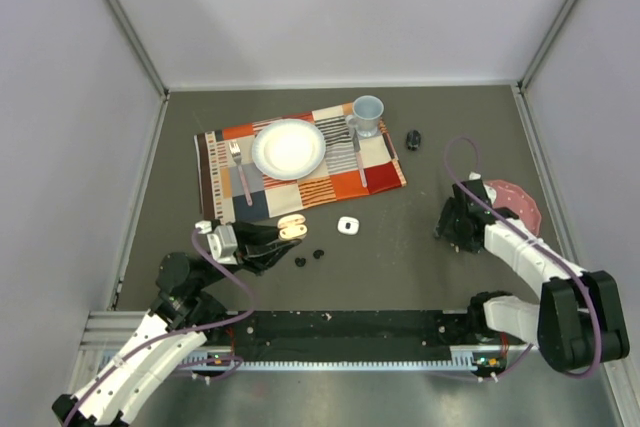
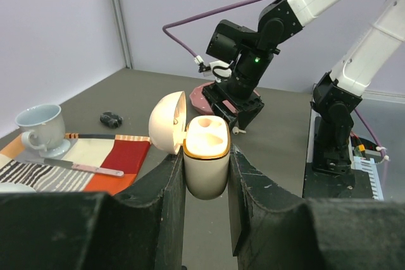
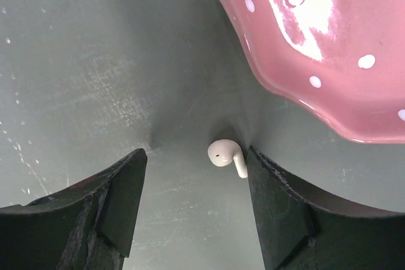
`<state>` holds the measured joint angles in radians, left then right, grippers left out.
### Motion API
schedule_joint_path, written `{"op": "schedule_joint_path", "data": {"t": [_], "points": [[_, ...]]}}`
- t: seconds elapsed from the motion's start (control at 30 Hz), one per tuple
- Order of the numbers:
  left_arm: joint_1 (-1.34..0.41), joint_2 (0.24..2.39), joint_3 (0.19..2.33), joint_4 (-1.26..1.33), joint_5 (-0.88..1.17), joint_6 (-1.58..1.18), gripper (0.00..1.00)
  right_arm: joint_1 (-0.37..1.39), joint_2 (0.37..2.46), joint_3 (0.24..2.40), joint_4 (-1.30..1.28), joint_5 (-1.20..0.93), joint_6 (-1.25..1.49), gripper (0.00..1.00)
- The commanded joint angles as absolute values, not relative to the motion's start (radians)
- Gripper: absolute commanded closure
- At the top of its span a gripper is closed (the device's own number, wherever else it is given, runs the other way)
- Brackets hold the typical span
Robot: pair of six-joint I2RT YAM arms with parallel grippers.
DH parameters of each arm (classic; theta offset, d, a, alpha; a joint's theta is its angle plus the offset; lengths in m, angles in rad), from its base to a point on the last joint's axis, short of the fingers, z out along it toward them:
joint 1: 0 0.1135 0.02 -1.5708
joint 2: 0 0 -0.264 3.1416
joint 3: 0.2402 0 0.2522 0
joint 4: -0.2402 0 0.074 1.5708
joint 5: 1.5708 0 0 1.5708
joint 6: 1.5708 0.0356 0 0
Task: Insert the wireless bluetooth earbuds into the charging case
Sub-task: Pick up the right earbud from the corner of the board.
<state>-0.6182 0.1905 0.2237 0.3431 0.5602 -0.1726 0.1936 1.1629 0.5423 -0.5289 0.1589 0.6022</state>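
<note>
My left gripper [image 1: 283,237] is shut on a cream charging case [image 1: 293,227] and holds it upright well above the table. In the left wrist view the case [image 2: 205,156] has its lid open to the left and a gold rim. Two black earbuds [image 1: 300,262] [image 1: 319,254] lie just right of it. My right gripper [image 3: 195,157] is open, pointing down at the table, with a white stemmed earbud [image 3: 226,155] lying between its fingers, close to the right finger [image 3: 278,200]. That earbud also shows in the left wrist view [image 2: 238,130]. The black earbuds are in the top external view.
A pink dotted plate [image 3: 329,49] lies right behind the earbud, at the right [image 1: 520,202]. A small white square case [image 1: 347,226] sits mid-table. A patterned placemat [image 1: 340,182] carries a white plate [image 1: 289,147], fork, knife and grey cup [image 1: 366,115]. A small black object [image 1: 413,139] lies beyond.
</note>
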Motion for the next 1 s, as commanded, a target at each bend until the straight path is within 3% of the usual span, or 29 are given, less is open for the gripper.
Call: {"op": "schedule_joint_path", "data": {"t": [0.0,0.27,0.57,0.97], "points": [[-0.621,0.209,0.259,0.377,0.563,-0.166,1.0,0.207,1.117,0.491,-0.465,0.058,0.663,0.36],[-0.621,0.216,0.261,0.374,0.56,-0.166,1.0,0.299,1.124,0.491,-0.476,0.081,0.707,0.35],[-0.621,0.218,0.262,0.368,0.557,-0.169,1.0,0.299,1.143,0.535,-0.535,0.284,0.724,0.37],[-0.621,0.235,0.268,0.359,0.554,-0.166,1.0,0.299,1.167,0.531,-0.56,0.348,1.031,0.41]]}}
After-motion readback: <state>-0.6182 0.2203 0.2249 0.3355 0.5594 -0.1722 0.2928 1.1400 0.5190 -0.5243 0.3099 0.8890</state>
